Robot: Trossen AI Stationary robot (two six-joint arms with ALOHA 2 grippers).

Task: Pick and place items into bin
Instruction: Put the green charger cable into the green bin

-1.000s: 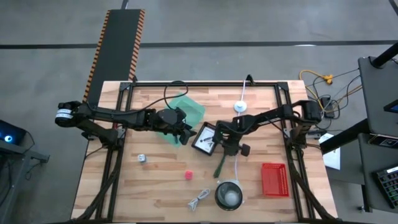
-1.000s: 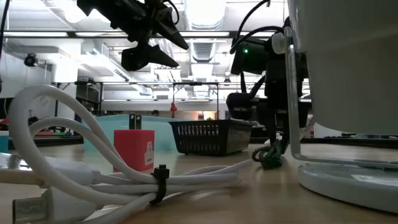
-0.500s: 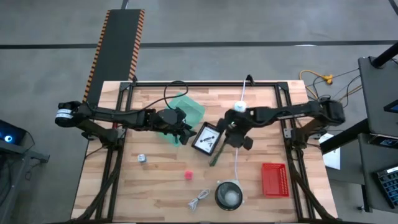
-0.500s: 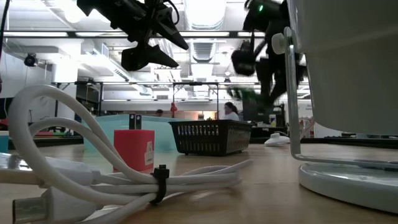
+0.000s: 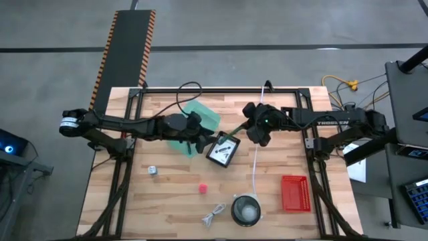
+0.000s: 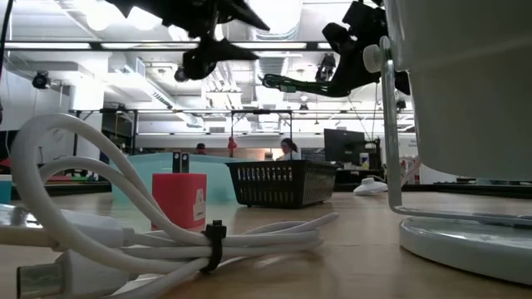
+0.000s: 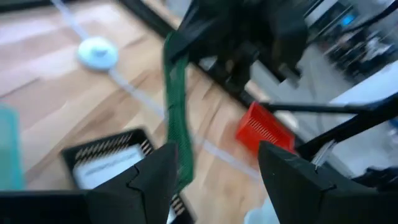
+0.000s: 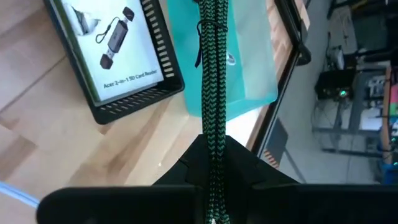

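High view: my right gripper point(image 5: 246, 127) holds the dark green stick point(image 5: 233, 132) over the black bin point(image 5: 223, 151).
Right wrist view alone shows its braided weave and my jaws clamped on it, above the bin's printed card point(image 8: 112, 46). Left gripper point(image 5: 200, 139) hovers beside, jaws partly open. Low view: wooden tabletop point(image 6: 349, 216), workshop beyond.

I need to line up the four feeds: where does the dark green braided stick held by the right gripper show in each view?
High view: green stick slants from the right gripper over the black tray.
Low view: upper middle, held level, well above the table.
Left wrist view: a blurred vertical green strip at centre.
Right wrist view: runs straight out from the fingers.
Shared landmark: the black tray, seen in every view.
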